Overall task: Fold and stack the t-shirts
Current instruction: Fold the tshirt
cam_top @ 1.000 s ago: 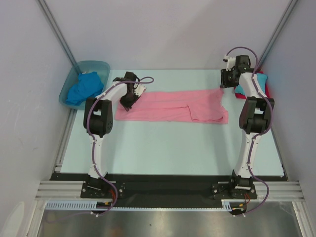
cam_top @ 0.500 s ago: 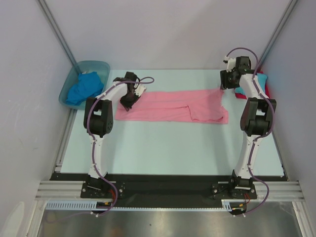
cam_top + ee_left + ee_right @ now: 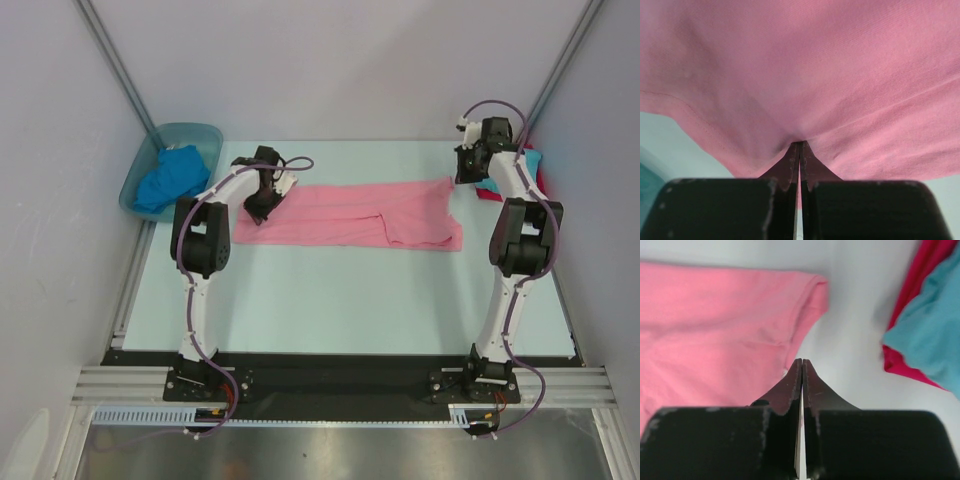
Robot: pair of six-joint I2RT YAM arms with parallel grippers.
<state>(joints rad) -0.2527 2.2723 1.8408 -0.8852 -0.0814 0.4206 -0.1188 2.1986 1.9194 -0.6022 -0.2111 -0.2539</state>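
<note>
The pink t-shirt (image 3: pixel 350 213) lies as a long folded strip across the far part of the table. My left gripper (image 3: pixel 262 200) is shut on its left end; in the left wrist view pink cloth (image 3: pixel 805 75) bunches at the closed fingertips (image 3: pixel 800 146). My right gripper (image 3: pixel 468 166) is shut and empty, just off the shirt's far right corner (image 3: pixel 812 290), above bare table. The turquoise shirt (image 3: pixel 935 335) lies on the red shirt (image 3: pixel 917 285) at the far right (image 3: pixel 532 160). The royal blue shirt (image 3: pixel 168 178) is crumpled in the tub.
A blue-green translucent plastic tub (image 3: pixel 205 133) stands at the far left corner. Grey walls and metal posts close in the back and sides. The pale table (image 3: pixel 340 300) runs to the arm bases at the near edge.
My right gripper has barely moved. The left gripper and the pink shirt have not moved.
</note>
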